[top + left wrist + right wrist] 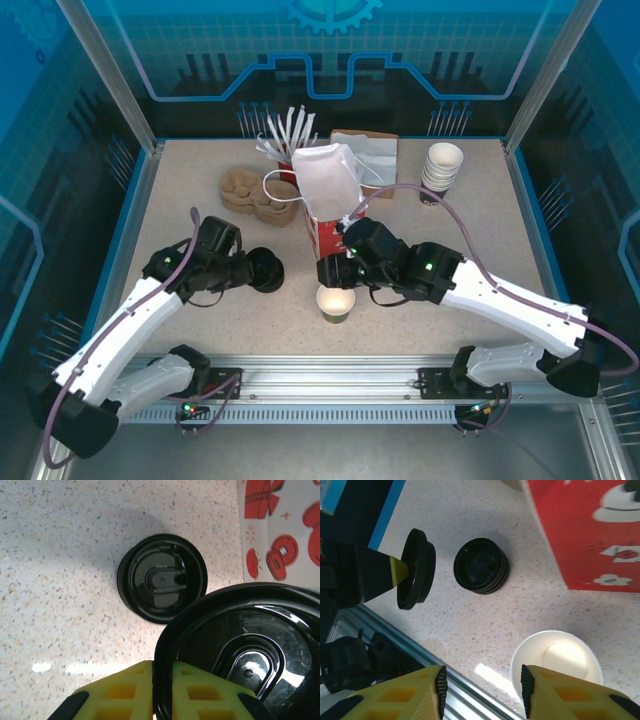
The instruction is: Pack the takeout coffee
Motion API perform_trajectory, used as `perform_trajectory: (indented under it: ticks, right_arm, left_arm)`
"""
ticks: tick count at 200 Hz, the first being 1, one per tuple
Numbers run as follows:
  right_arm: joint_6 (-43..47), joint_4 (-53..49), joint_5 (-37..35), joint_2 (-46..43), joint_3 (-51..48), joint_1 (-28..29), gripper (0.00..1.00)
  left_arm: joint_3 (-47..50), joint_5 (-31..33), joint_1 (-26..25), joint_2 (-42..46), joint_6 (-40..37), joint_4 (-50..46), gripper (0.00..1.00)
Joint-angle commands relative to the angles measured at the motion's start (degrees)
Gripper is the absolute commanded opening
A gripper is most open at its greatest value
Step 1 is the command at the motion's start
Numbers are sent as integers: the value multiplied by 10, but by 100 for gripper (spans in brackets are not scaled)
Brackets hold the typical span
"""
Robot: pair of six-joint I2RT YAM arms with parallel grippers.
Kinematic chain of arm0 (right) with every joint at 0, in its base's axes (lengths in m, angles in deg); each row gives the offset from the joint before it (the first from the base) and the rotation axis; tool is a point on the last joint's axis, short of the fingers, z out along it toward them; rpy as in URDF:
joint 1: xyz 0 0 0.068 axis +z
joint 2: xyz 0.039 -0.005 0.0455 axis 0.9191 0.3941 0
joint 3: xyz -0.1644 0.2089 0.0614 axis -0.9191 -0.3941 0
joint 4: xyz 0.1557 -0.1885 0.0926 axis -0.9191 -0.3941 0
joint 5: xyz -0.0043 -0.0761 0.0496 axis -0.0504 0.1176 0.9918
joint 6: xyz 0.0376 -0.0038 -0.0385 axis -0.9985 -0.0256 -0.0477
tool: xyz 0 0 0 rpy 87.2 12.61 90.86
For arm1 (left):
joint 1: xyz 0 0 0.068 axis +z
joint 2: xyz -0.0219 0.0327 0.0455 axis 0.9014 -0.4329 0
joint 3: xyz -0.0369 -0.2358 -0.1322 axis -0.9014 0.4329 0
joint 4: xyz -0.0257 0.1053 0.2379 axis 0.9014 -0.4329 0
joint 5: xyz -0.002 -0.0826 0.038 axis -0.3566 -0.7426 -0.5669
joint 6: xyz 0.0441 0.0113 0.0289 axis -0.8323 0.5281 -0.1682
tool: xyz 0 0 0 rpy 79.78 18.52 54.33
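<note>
The takeout coffee cup (335,302) stands upright near the table's front edge, uncovered, with a white inside and green sides. In the right wrist view the cup (555,660) sits just beyond my right finger, and nothing lies between the fingers. My right gripper (482,690) hangs open over it, well above the cup (335,272). My left gripper (162,667) is shut on the rim of a black lid (240,650), held on edge above the table. The held lid (415,570) hangs left of the black lid stack (481,566).
A red paper bag (325,230) holding a white plastic bag (325,175) stands behind the cup. Further back are a cardboard cup carrier (250,192), wrapped straws (290,130), a brown napkin pack (365,150) and a stack of white cups (443,165). The metal rail (330,375) borders the front.
</note>
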Motion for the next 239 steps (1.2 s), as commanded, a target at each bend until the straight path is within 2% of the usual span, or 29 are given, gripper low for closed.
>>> perform_trajectory:
  ticks: [1,38,76,121,184,213,239]
  right_arm:
    - [-9,-15,27,27,42,14,48]
    - [-7,-22,40,75,100,36,54]
    - [-8,-30,49,108,129,45,56]
    - [-15,-41,40,102,118,45,57]
    - [-13,-62,27,93,111,44,59]
    - [-12,-66,22,92,106,40,58]
    - [-11,-70,19,90,102,33,51]
  left_arm:
    - [-25,3,-18,31,20,-78,12]
    - [-48,4,-57,48,39,-125,12]
    - [-77,20,-115,33,64,-134,12]
    - [-122,55,-180,-10,79,-127,12]
    - [-159,67,-231,-63,91,-95,12]
    - [-175,72,-245,-81,91,-94,12]
    - [-183,74,-254,-90,89,-94,12]
